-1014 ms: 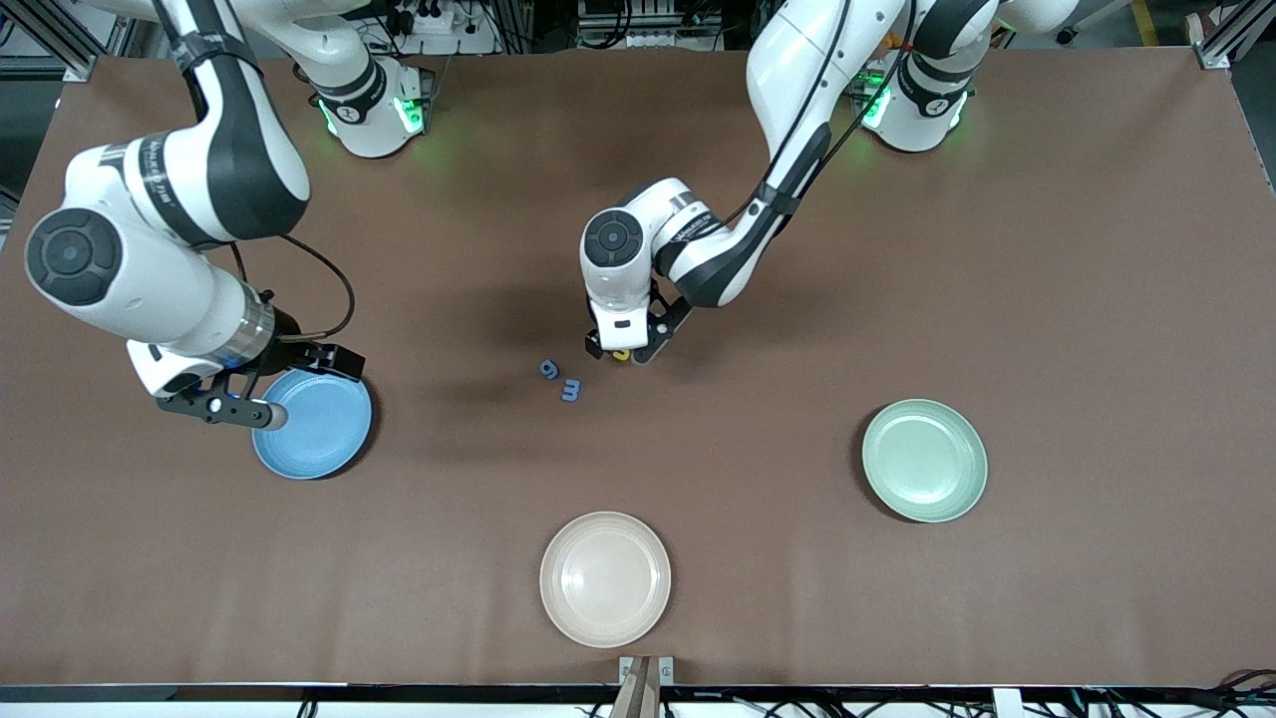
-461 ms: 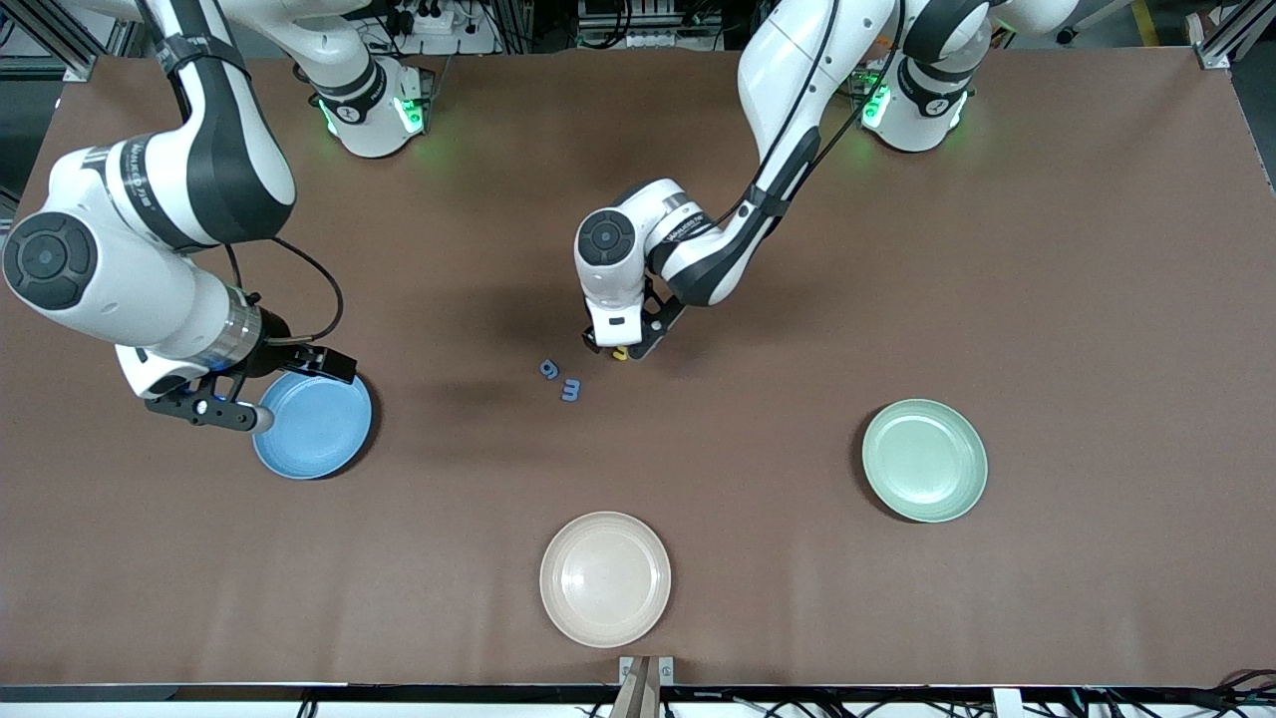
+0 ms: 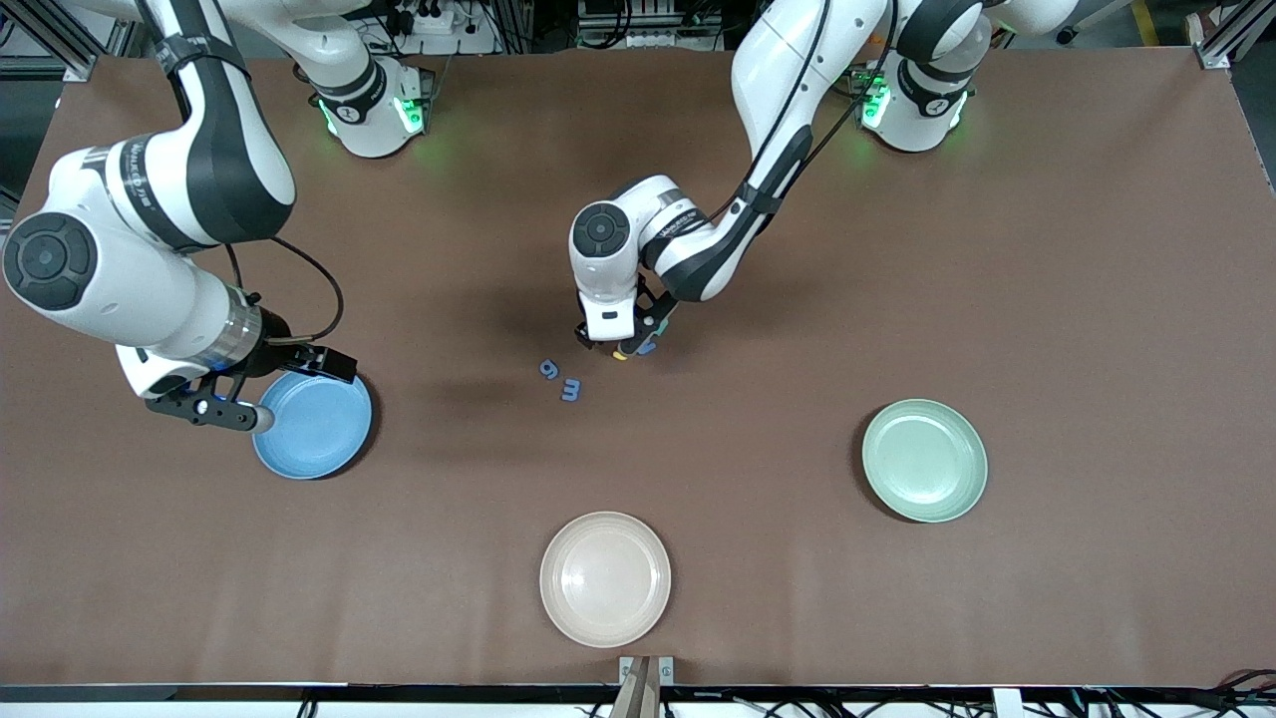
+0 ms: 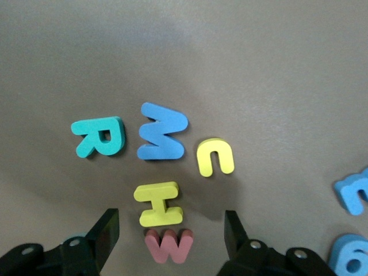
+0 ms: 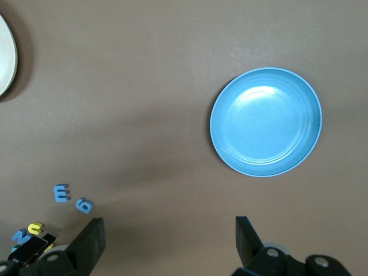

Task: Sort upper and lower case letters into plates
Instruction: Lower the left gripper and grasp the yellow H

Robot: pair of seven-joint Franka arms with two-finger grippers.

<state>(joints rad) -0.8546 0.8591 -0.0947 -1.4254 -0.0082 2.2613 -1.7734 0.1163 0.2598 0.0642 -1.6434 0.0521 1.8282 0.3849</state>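
Quickly: brown worktop [image 3: 1097,249], two arms.

- Right end effector [image 3: 231,409]: hangs over the rim of the light blue plate [image 3: 324,444], fingers spread wide, nothing between them. The plate has nothing in it and sits toward the right arm's end of the worktop.
- Two blue letters lie loose on the worktop near the middle: a blue round letter [image 3: 549,369] and a blue m-shaped letter [image 3: 570,389] just beside it, slightly nearer to the front camera.
- Left end effector [image 3: 618,346]: low over the main letter cluster, fingers apart and gripping nothing. In the left wrist view they straddle the yellow H [image 4: 158,203] and the pink W [image 4: 168,244], with a gap on both sides. H and W touch.
- Other letters in the cluster, all flat on the worktop: teal R [image 4: 99,136], blue M [image 4: 163,131] beside it, and yellow curved letter [image 4: 215,157], c or u, can't tell.
- Cream plate [image 3: 605,623]: bare, at the worktop edge nearest the front camera.
- Mint green plate [image 3: 925,499]: bare, toward the left arm's end, well apart from the letters.
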